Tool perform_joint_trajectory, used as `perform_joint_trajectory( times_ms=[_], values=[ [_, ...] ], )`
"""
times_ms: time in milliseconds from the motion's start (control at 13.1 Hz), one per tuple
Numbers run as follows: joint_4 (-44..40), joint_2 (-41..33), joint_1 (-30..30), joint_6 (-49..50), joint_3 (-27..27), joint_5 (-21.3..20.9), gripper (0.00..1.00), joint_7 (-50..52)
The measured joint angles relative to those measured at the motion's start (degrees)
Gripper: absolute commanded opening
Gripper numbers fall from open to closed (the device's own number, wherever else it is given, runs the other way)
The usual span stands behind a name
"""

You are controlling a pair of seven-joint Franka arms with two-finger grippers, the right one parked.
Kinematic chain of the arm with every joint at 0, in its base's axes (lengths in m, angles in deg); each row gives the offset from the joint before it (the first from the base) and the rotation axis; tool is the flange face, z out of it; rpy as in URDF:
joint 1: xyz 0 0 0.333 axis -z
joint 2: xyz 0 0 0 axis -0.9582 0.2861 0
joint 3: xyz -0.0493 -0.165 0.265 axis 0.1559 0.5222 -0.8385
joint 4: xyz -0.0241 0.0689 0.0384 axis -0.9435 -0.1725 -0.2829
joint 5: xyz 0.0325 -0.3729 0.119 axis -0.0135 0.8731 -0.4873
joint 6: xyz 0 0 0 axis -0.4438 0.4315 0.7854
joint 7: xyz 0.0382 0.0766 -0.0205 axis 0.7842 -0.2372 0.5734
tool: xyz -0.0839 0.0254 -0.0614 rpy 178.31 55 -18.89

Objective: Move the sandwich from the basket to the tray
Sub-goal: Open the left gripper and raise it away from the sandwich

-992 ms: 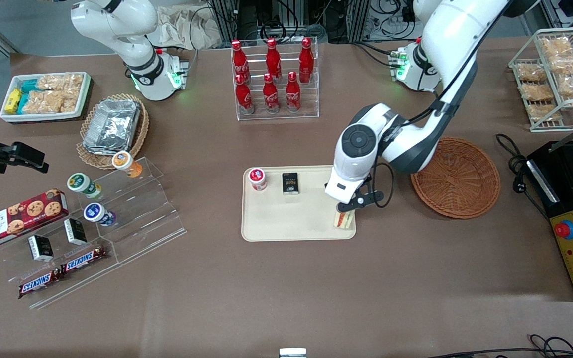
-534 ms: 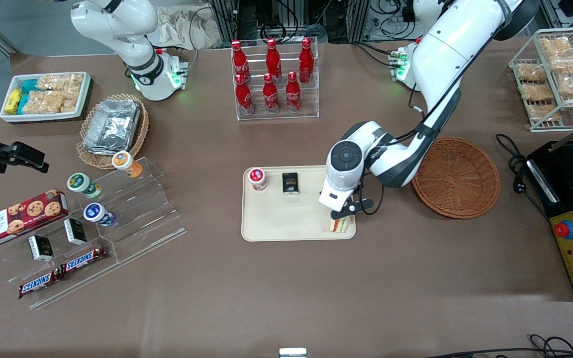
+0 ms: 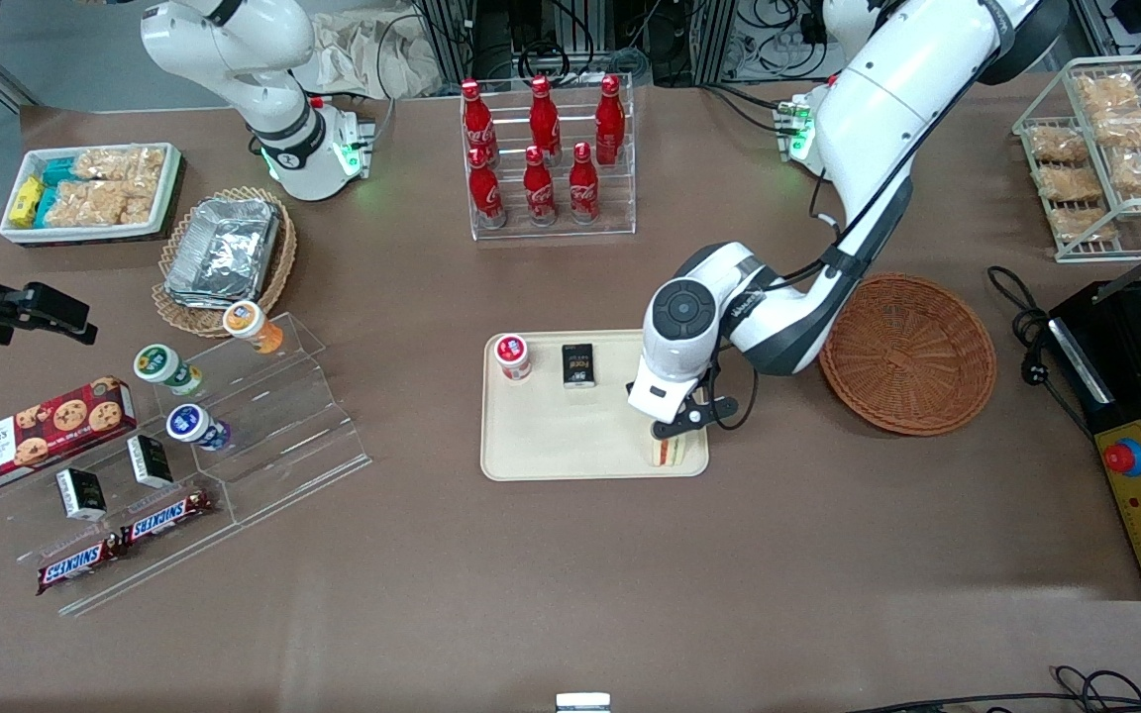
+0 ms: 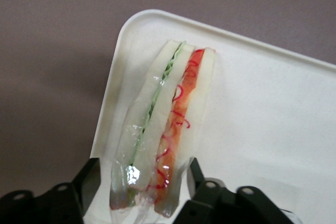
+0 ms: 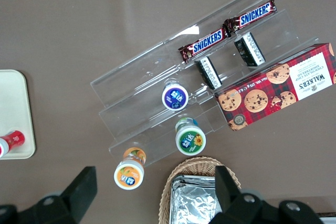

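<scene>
Fingers (image 4: 89, 182) flanking sandwich (image 4: 168, 129) at tray (image 3: 551, 446) corner, gripper (image 3: 674, 436) low.

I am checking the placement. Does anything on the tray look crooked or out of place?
Only the sandwich: it stands on edge, not flat, in the very corner of the tray, close to the rim, with the gripper opening around it. The small red-lidded cup and black packet look tidy.

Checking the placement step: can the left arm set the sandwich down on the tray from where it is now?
It is already down. The sandwich rests on the tray corner nearest the basket, with the gripper opening around it.
</scene>
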Motion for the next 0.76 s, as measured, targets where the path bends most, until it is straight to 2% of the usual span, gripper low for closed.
perform_joint_trajectory(
  times_ms=[229,534,763],
  values=[
    [-1.63,-0.12,-0.02,0.88,-0.02,0.00,1.00,0.38],
    [-6.11,-3.74,-0.64,8.25,-0.14,0.35,1.00,4.43],
    [-7.22,-10.41,-4.02,11.64,-0.55,5.94,1.00,4.83]
  ],
)
